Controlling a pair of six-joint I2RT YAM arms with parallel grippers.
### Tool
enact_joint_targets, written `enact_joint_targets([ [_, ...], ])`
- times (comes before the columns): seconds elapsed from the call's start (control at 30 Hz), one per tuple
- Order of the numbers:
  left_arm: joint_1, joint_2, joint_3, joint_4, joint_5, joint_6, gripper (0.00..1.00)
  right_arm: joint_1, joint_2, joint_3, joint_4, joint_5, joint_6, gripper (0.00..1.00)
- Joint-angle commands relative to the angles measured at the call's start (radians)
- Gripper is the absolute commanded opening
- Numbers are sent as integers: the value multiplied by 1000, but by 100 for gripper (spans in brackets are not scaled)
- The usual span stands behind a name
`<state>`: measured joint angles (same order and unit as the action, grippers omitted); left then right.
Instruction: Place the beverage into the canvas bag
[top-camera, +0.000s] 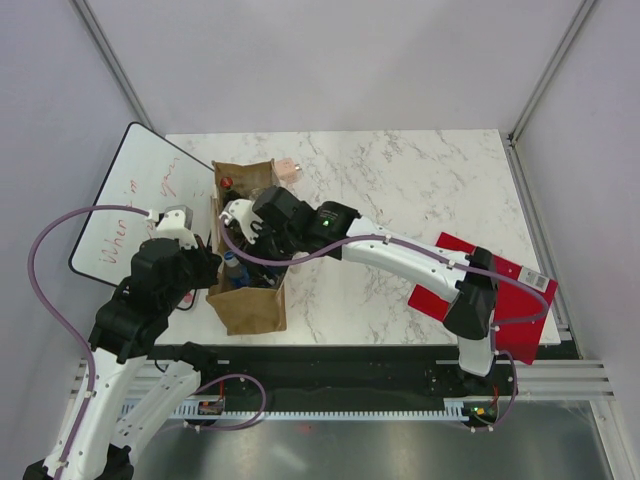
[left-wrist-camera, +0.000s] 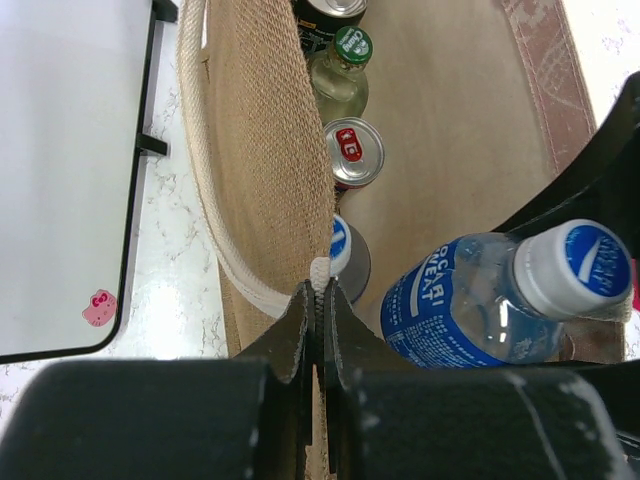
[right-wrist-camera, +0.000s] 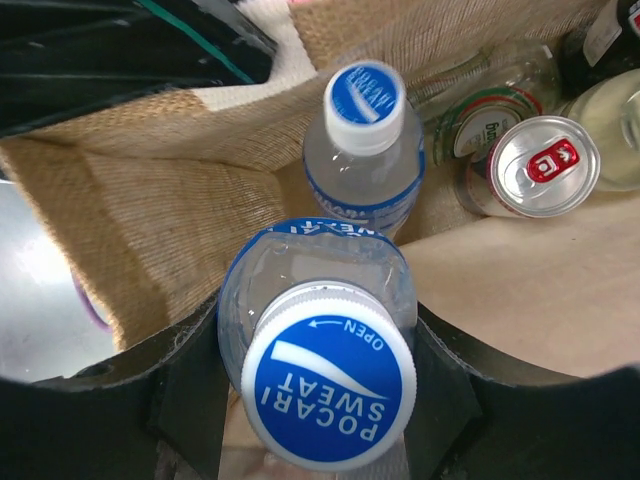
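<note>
The beverage, a clear Pocari Sweat bottle (right-wrist-camera: 328, 385) with a blue label and blue-and-white cap, is clamped by the neck and shoulder in my right gripper (right-wrist-camera: 320, 370), which is shut on it. The bottle (left-wrist-camera: 480, 300) hangs tilted inside the open mouth of the tan canvas bag (top-camera: 250, 305). My left gripper (left-wrist-camera: 320, 285) is shut on the bag's white webbing handle (left-wrist-camera: 250, 285) at the rim, beside the woven wall (left-wrist-camera: 260, 150). From above, my right gripper (top-camera: 240, 222) reaches into the bag and my left gripper (top-camera: 207, 268) is at its left edge.
In the bag stand a second Pocari bottle (right-wrist-camera: 365, 140), a red-topped can (right-wrist-camera: 545, 165), a green-capped bottle (left-wrist-camera: 345, 70) and other drinks. A whiteboard (top-camera: 130, 210) lies left of the bag. A red board (top-camera: 500, 295) lies under my right arm.
</note>
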<state>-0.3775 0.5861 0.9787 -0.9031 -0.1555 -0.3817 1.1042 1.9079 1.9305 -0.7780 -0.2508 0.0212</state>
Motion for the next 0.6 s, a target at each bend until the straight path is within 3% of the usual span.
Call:
enact_joint_targets([
  [0.0, -1, -9, 37, 23, 13, -36, 2, 34, -21, -45, 105, -9, 19, 1],
  [0.1, -1, -12, 37, 24, 13, -37, 2, 65, -29, -111, 135, 66, 3, 4],
  [0.37, -3, -16, 34, 24, 16, -43, 2, 85, -72, -295, 313, 145, 9, 29],
  [0.47, -1, -15, 34, 24, 17, -43, 2, 88, -83, -335, 356, 147, 10, 41],
  [0.5, -3, -15, 35, 23, 17, -43, 2, 89, -79, -337, 356, 153, 8, 50],
  [0.57, -1, -15, 35, 23, 17, -43, 2, 95, -78, -337, 358, 171, 10, 54],
])
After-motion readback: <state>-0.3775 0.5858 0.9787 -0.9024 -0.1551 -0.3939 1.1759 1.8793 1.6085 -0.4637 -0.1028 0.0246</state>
